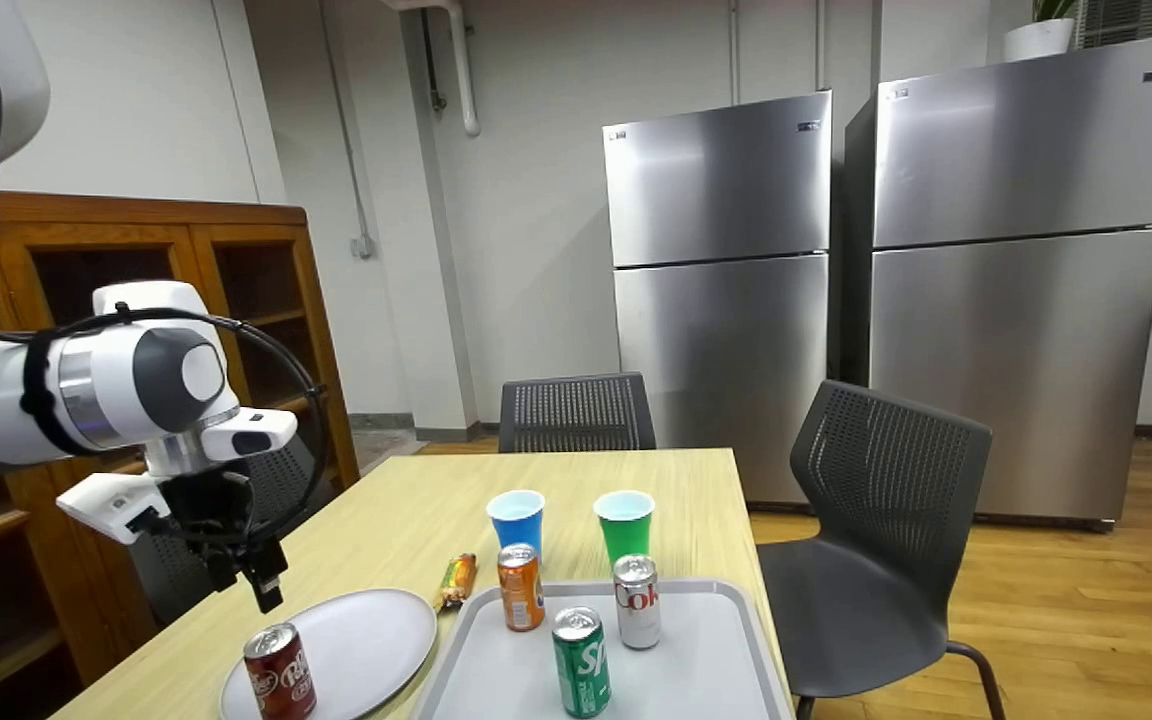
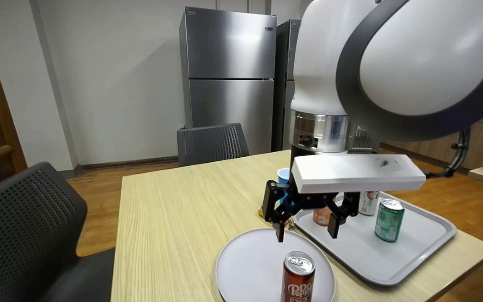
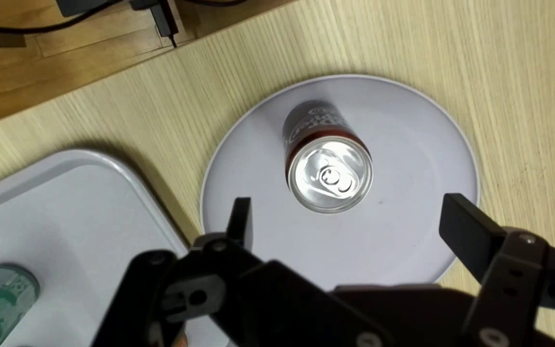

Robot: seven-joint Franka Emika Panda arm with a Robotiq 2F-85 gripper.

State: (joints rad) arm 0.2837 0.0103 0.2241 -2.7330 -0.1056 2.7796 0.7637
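dark red and upright, the dr pepper can (image 2: 298,277) stands on a pale plate (image 2: 245,268) in an exterior view, toward the near rim; the gripper (image 2: 307,235) hangs over the plate just behind it, its two black fingers (image 2: 280,233) spread wide and apart from the can. beside the plate sits a grey tray (image 2: 392,256), and both rest on a light wood table (image 2: 157,235). in an exterior view i also make out the tray's load: an orange can (image 1: 520,590), a silver can with red lettering (image 1: 637,605) and a green can (image 1: 581,668), all upright. just past the tray stand a blue cup (image 1: 516,522) and a green cup (image 1: 626,530), and a shiny wrapped snack (image 1: 457,580) lies near the plate. dark mesh chairs (image 1: 886,480) stand about the table, two steel fridges (image 1: 721,330) stand by the wall (image 1: 526,220), and a wooden cabinet (image 1: 198,250) rises behind the white arm (image 1: 121,380). in the wrist view the can's bright silver lid (image 3: 330,176), seen from above, shows in the gap between the spread fingers, touching neither of them. a corner of the tray peeks in with the green can on it, and plank floor (image 3: 65,62) shows past the table's edge.
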